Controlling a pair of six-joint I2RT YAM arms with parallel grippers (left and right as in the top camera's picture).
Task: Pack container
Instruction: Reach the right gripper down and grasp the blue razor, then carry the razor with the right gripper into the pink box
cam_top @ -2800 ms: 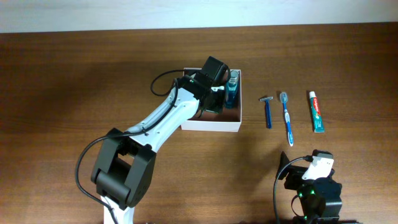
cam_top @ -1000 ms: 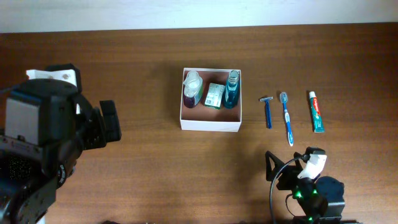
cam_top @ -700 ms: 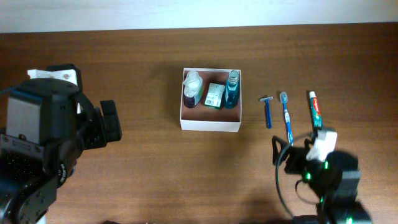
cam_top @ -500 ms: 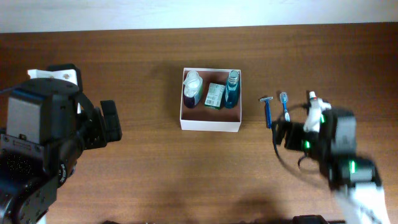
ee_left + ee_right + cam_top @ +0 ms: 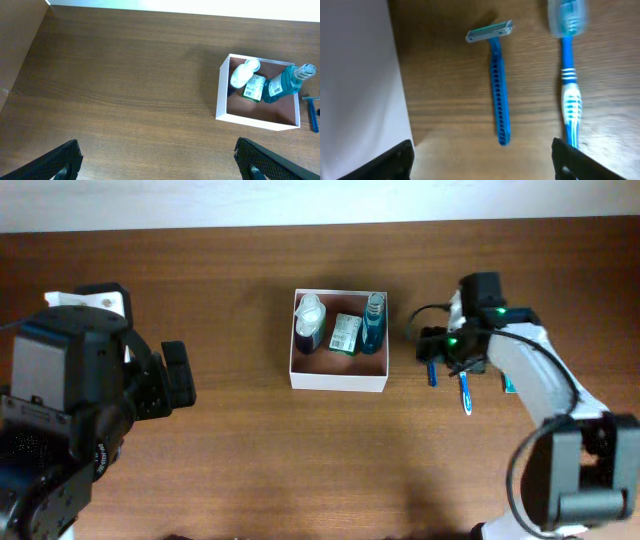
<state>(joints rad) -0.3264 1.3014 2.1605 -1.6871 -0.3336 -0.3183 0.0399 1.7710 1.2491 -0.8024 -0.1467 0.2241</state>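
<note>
The container [image 5: 338, 383] is a white-walled square box mid-table, holding a white bottle [image 5: 308, 320], a green-white packet [image 5: 345, 333] and a teal bottle [image 5: 373, 323]. Just right of it, my right gripper [image 5: 482, 162] hovers open over a blue razor [image 5: 497, 85], whose handle end lies just short of the gap. A blue-white toothbrush [image 5: 568, 75] lies beside the right finger. The container's white wall [image 5: 360, 75] is at the left. My left gripper [image 5: 157, 162] is open and empty, high over bare wood far left of the container [image 5: 220, 90].
A toothpaste tube [image 5: 510, 385] lies right of the toothbrush [image 5: 465, 392], mostly hidden by my right arm [image 5: 520, 365]. The left arm's bulk [image 5: 80, 410] fills the left side of the overhead view. Brown wooden tabletop all around.
My right arm has swung from the table's front edge up to the razor and toothbrush beside the container. The left arm, withdrawn from the container, has stayed still over the last second.
</note>
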